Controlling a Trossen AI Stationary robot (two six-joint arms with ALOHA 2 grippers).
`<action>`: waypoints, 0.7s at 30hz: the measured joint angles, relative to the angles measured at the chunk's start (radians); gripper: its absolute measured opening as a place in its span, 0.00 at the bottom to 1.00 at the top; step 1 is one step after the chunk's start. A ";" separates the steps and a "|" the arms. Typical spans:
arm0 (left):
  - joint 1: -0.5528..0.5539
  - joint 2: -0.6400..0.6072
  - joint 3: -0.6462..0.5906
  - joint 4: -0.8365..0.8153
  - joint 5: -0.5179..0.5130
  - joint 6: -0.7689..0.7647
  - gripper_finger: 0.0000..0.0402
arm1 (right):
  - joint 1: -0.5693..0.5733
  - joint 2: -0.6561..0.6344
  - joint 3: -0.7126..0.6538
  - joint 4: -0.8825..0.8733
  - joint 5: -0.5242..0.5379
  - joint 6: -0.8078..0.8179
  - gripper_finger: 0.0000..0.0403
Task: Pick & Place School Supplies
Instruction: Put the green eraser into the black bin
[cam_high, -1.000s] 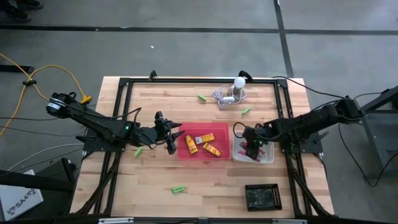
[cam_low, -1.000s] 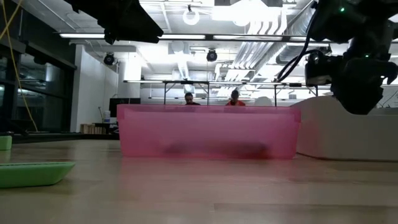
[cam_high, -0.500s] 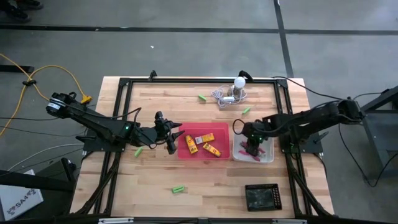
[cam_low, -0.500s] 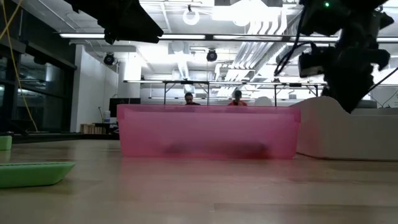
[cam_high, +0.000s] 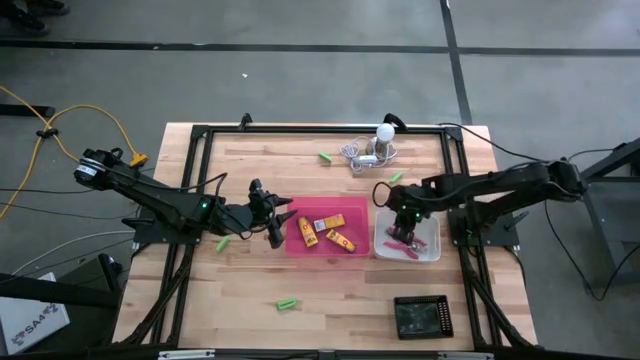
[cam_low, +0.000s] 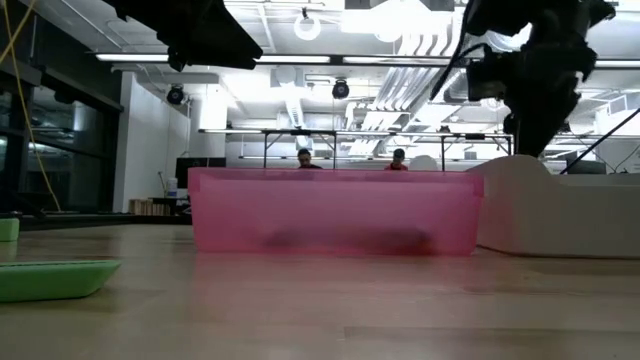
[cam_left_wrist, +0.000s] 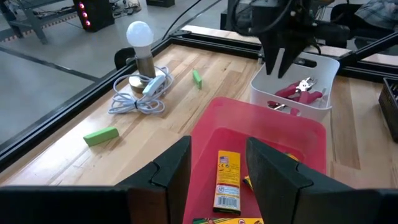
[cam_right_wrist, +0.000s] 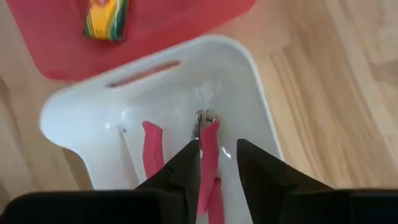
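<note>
White tray holds pink-handled tools lying lengthwise.

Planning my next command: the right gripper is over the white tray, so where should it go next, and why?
Probably swing the right gripper to the green stick lying loose just beyond the white tray. Its jaws stand open and empty, the pink tools already lie in the tray, and that stick is nearest.

Wooden table is carrying a pink tray, a white tray and a black tray. Green sticks are lying scattered on it — — and a white bulb with grey cord is sitting near the far edge.
</note>
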 joint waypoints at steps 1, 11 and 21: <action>0.000 0.000 0.000 0.000 0.002 0.000 0.37 | -0.006 0.000 0.015 -0.010 0.000 0.004 0.23; 0.008 0.000 0.000 -0.020 0.265 -0.002 0.37 | -0.075 0.000 0.162 -0.050 -0.129 0.058 0.23; -0.097 0.003 0.000 -0.083 0.477 -0.088 0.37 | -0.068 0.000 0.177 0.015 -0.154 0.025 0.23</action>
